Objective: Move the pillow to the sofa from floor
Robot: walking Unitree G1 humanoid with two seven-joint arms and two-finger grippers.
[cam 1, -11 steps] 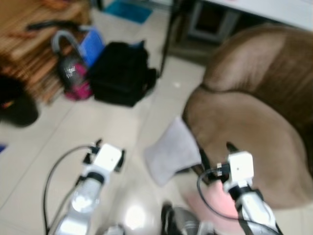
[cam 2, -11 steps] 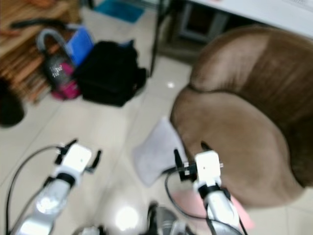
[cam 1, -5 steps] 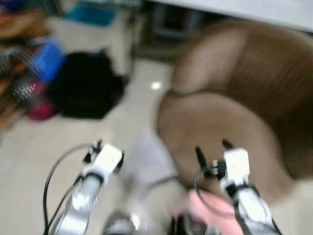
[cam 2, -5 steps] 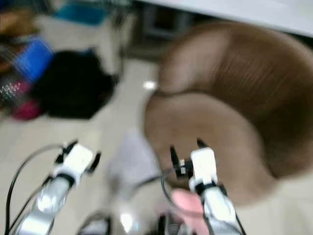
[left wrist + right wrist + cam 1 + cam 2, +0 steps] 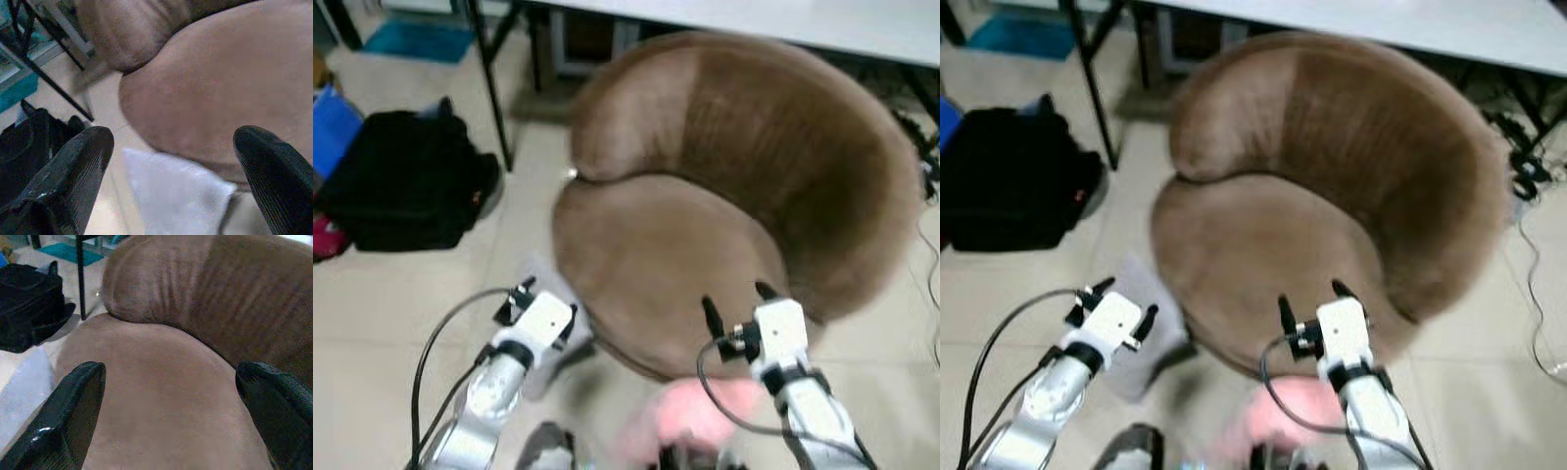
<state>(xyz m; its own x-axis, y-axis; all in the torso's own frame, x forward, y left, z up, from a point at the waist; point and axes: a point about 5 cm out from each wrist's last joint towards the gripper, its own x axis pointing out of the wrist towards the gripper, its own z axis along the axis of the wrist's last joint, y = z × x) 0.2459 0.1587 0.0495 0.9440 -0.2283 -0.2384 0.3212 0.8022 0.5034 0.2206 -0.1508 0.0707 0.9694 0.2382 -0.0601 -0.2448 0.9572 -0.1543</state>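
On the tiled floor [image 5: 382, 294], a pale grey pillow [image 5: 171, 191] lies against the front left edge of a round brown sofa [image 5: 724, 186]. The left gripper [image 5: 540, 311] hovers high above the pillow, fingers apart and empty. The right gripper [image 5: 736, 305] hangs over the sofa's front seat edge, fingers also apart. A black bag [image 5: 401, 181] sits on the floor well to the left.

Count: one brown sofa [image 5: 705, 196]; one pale grey pillow [image 5: 176, 196] on the floor against its base; one black bag [image 5: 401, 181]; two grippers, left gripper [image 5: 536, 304] and right gripper [image 5: 739, 305], two black fingers each.
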